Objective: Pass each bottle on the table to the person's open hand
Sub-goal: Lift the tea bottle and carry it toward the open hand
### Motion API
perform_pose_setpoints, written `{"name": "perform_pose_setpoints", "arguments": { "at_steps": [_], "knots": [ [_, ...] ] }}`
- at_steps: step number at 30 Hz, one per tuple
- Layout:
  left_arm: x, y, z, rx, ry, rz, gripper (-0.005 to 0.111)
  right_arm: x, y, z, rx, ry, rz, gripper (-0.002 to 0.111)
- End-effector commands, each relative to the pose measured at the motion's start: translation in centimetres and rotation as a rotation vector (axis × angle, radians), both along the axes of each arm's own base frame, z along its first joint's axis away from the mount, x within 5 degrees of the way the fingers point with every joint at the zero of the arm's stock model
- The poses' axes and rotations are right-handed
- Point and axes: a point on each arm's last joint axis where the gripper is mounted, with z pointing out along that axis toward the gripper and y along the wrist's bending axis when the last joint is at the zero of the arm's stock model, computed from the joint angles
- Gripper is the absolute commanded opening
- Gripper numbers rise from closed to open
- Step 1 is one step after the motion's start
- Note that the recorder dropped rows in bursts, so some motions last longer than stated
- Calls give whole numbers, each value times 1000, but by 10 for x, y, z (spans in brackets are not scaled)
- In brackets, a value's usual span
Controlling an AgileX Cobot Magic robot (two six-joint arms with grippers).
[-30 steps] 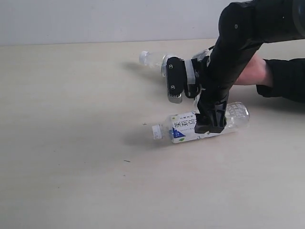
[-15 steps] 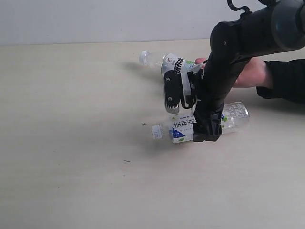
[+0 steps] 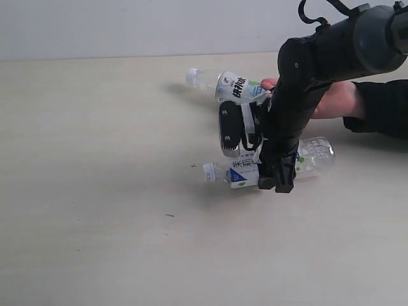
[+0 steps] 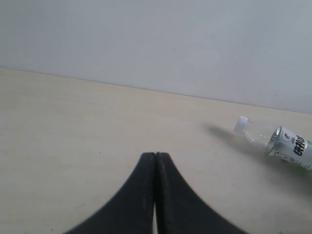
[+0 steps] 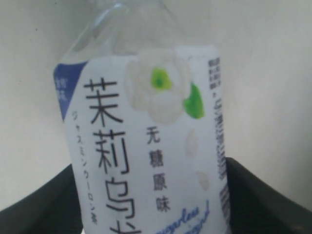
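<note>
A blue-white labelled bottle (image 3: 245, 173) with a white cap lies on its side on the table (image 3: 95, 159). My right gripper (image 3: 257, 170) reaches down over it, one finger behind the bottle and one in front. In the right wrist view the bottle (image 5: 146, 122) fills the gap, and the right gripper (image 5: 150, 163) presses both sides of its label. A green-lime labelled bottle (image 3: 233, 86) lies farther back. Behind the arm is the person's open hand (image 3: 335, 99) with a black sleeve. My left gripper (image 4: 156, 155) is shut and empty.
The green-lime bottle (image 4: 290, 146) with its white cap shows far off in the left wrist view, near the pale wall (image 4: 156, 44). Bare tabletop stretches to the left and front of the gripped bottle.
My right gripper has come down lower round the blue-white bottle, and the bottle's cap end has shifted slightly. The arm moved aside, uncovering the green-lime bottle's label.
</note>
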Motion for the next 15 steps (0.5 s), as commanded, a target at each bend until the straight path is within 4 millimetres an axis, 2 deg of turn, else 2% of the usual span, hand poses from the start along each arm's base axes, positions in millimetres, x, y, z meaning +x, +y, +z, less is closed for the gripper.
{"name": "perform_pose_setpoints", "arguments": {
  "at_steps": [1,7,15],
  "knots": [
    [-1,0,0,-1,-4,2,0,-1,0,16,7,-23,15,0],
    [-1,0,0,-1,-4,2,0,-7,-4,48,43,-54,-40,0],
    [-1,0,0,64,-13,-16,0,-20,-13,103,154,-104,-277,0]
  ]
}}
